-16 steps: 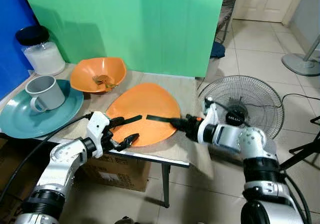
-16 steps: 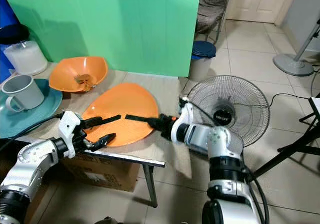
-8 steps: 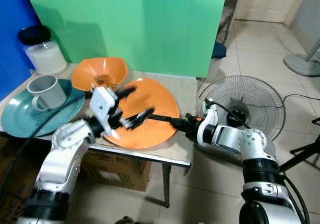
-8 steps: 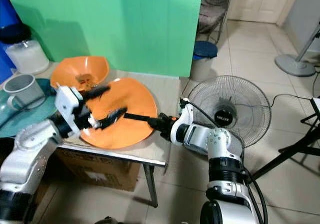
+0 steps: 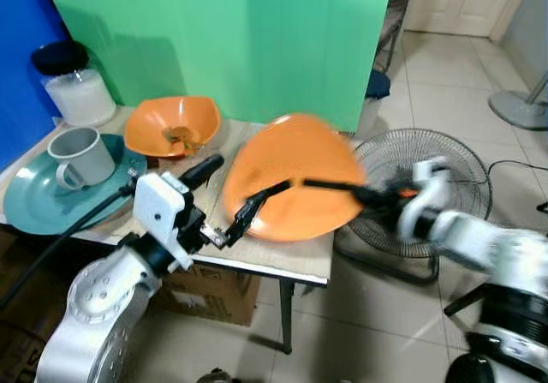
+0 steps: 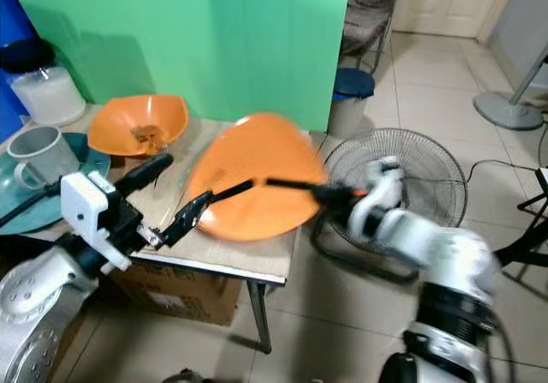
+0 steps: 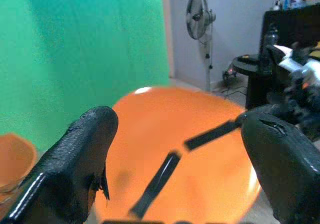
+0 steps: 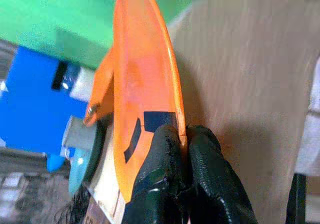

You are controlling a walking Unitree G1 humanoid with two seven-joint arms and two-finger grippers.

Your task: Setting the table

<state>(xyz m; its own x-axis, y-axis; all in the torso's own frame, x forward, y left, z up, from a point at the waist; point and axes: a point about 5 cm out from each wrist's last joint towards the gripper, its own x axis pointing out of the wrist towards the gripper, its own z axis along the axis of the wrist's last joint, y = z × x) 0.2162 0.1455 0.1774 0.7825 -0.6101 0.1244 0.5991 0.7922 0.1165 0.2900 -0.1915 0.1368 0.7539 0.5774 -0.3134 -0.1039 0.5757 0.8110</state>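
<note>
The orange plate (image 5: 291, 177) has risen off the table (image 5: 317, 263), right gripper (image 8: 181, 134) pinching its rim; left gripper (image 5: 231, 190) spread. Keep it level.

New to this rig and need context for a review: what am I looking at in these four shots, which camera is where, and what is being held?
It is a humanoid robot with two silver arms, each ending in a hand of two long black fingers. The two wide pictures come from a stereo camera on its head, looking down at a small table. The other two come from cameras on the wrists, each looking along that hand's own fingers.

On the table: an orange bowl, a teal plate with a grey mug on it, and a lidded jar behind.

The right hand pinches the rim of a large orange plate, lifted and tilted above the table. The left hand is open near the plate's other side, holding nothing. A floor fan stands beside the table.
</note>
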